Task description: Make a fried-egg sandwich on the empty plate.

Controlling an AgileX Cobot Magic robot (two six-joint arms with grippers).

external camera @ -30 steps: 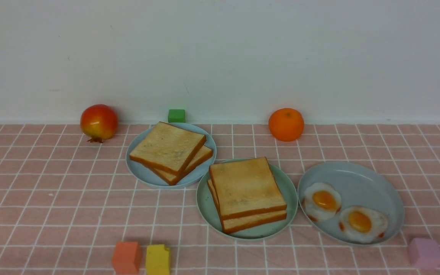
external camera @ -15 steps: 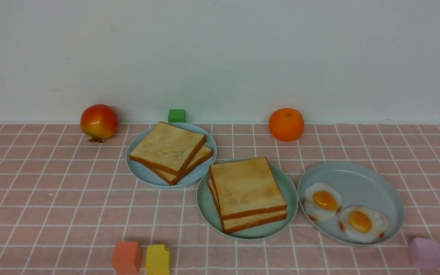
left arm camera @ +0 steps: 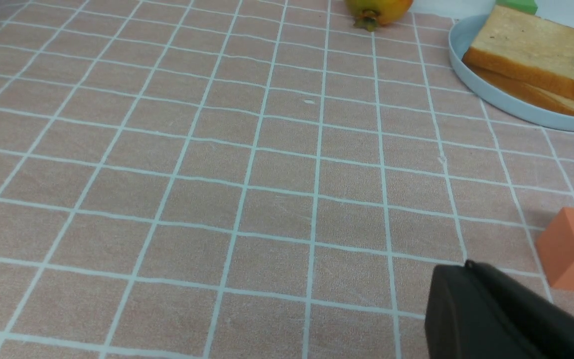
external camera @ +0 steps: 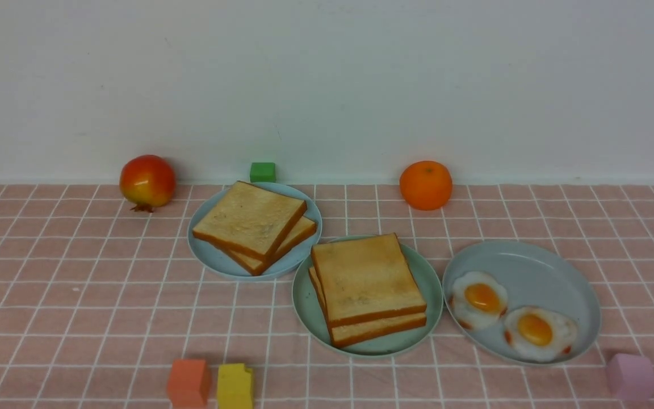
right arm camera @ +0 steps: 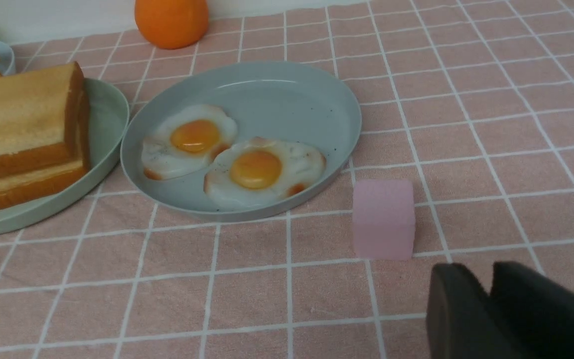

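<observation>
The mint-green plate [external camera: 304, 295] sits mid-table and holds two stacked toast slices [external camera: 367, 278]; no egg shows between them. They also show in the right wrist view [right arm camera: 18, 109]. Two fried eggs [external camera: 479, 298] [external camera: 538, 330] lie on the blue-grey oval plate [external camera: 531, 261] to its right. Two more toast slices [external camera: 247, 218] lie on the pale blue round plate [external camera: 213, 258]. Neither gripper shows in the front view. My left gripper [left arm camera: 466, 267] is shut and empty near an orange block [left arm camera: 573, 249]. My right gripper [right arm camera: 489, 271] is part open and empty near a pink block [right arm camera: 383, 218].
A red-yellow fruit [external camera: 146, 180], a green block [external camera: 262, 171] and an orange [external camera: 425, 184] stand along the back wall. An orange block [external camera: 188, 382], a yellow block [external camera: 234, 386] and a pink block [external camera: 631, 376] stand near the front edge.
</observation>
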